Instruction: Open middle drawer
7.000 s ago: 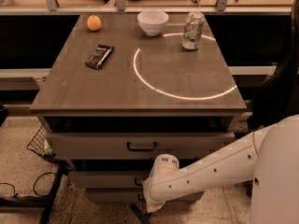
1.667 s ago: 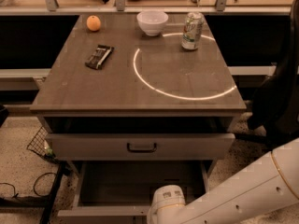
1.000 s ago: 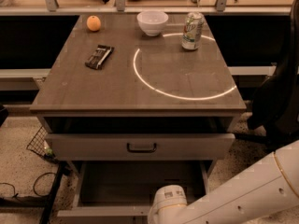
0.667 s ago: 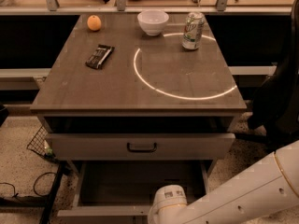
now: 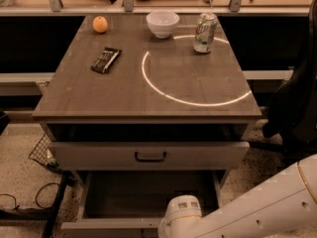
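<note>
The middle drawer (image 5: 148, 195) stands pulled out towards me, with its dark boxy inside showing. Its grey-beige front (image 5: 106, 226) lies along the bottom edge of the camera view. My white arm comes in from the lower right and its rounded wrist (image 5: 181, 213) sits over the drawer's front right part. The gripper lies past the wrist, at or below the bottom edge, and is hidden. The top drawer (image 5: 148, 155), with its dark pull handle (image 5: 150, 157), is above it and stands slightly out from the cabinet.
On the table top (image 5: 99, 93) are an orange (image 5: 100, 24), a white bowl (image 5: 162, 23), a drink can (image 5: 205, 32) and a dark snack bar (image 5: 106, 60). A wire basket (image 5: 42, 151) and cables (image 5: 29, 202) are on the floor at the left. A dark chair (image 5: 297, 108) stands at the right.
Seven seconds ago the middle drawer was shut with my arm at its front; now it is pulled out. Over the last two seconds my arm has shifted slightly to the right, while the drawer has stayed still.
</note>
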Robot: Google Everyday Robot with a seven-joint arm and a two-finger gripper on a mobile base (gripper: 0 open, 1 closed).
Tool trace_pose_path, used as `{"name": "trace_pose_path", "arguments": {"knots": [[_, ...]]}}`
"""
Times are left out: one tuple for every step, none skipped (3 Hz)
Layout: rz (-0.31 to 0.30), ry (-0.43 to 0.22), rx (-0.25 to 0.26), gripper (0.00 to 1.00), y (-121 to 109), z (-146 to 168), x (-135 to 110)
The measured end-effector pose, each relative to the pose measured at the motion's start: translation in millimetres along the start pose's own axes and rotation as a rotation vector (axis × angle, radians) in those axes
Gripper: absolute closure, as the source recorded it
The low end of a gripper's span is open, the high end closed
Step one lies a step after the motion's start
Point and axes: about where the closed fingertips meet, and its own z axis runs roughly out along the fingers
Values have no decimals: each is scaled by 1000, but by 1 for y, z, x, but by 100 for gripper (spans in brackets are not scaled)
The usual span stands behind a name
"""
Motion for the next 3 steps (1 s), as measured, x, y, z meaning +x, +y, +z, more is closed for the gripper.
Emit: {"name": "trace_pose_path", "arguments": {"knots": [[-10, -19, 18, 100, -8, -14, 6], [-25, -50, 51, 100, -23, -35, 15], [-34, -74, 88, 100, -38, -56, 24]]}}
